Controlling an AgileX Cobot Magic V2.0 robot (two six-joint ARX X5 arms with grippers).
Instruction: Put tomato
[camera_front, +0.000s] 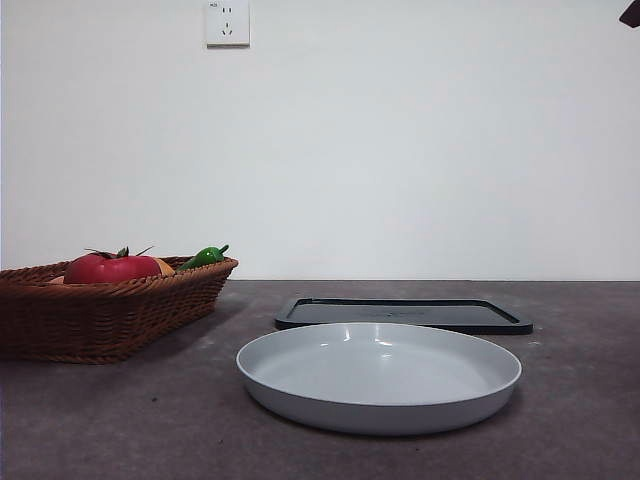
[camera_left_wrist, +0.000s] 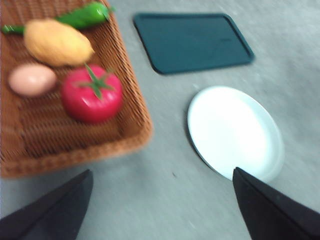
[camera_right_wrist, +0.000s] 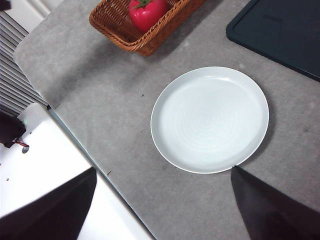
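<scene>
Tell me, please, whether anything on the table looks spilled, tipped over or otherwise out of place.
Nothing stands out. The tomato sits upright in the wicker basket beside an orange fruit, a pale pink fruit and a green pepper. The white plate and dark tray lie flat on the table.

Plain white wall (camera_front: 400, 150); white socket (camera_front: 227, 22) high up; mottled grey tabletop (camera_front: 580, 400); even light.

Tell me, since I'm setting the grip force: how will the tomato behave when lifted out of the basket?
The tomato looks round and glossy, so it may slip between the jaws and roll once set on the flat plate. Its stem crown seems a poor hold. The basket wall beside it probably crowds one side of the left gripper.
</scene>
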